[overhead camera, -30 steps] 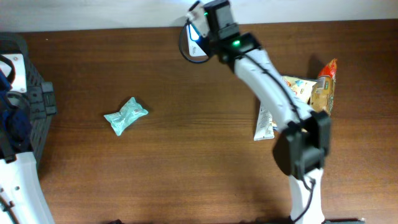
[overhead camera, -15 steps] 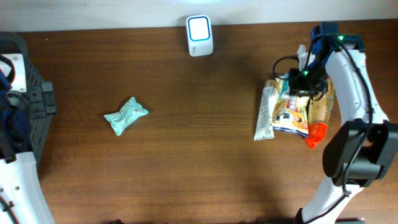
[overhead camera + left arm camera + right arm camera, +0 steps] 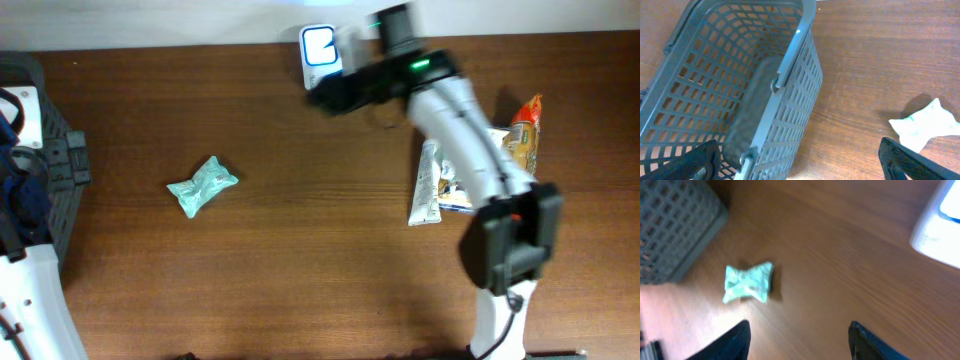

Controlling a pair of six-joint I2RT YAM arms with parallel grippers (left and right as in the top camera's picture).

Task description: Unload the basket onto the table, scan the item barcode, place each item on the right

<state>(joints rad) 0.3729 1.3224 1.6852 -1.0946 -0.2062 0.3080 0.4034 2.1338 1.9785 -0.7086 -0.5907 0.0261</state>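
– Toward the left side of the table (image 3: 300,270), about midway between its far and near edges, lies the teal packet (image 3: 203,185). Is it already scanned?
– I judge not. It rests flat on the wood, nothing holds it, and the scanner (image 3: 320,45) stands well apart at the far edge. So picking it up, carrying it and showing the barcode are all left to do.
– How does the packet look?
– Small and crinkled, pinched at both ends like a pillow. In the right wrist view no barcode shows on its upper face.
– And the grippers?
– The right gripper (image 3: 797,340) hovers near the scanner, fingers spread, nothing between them. The left gripper (image 3: 800,162) is spread wide too and empty, above the grey basket (image 3: 740,75) at the left edge, with the packet near.
– Other things?
– A pile of pouches (image 3: 525,135) at the right edge.
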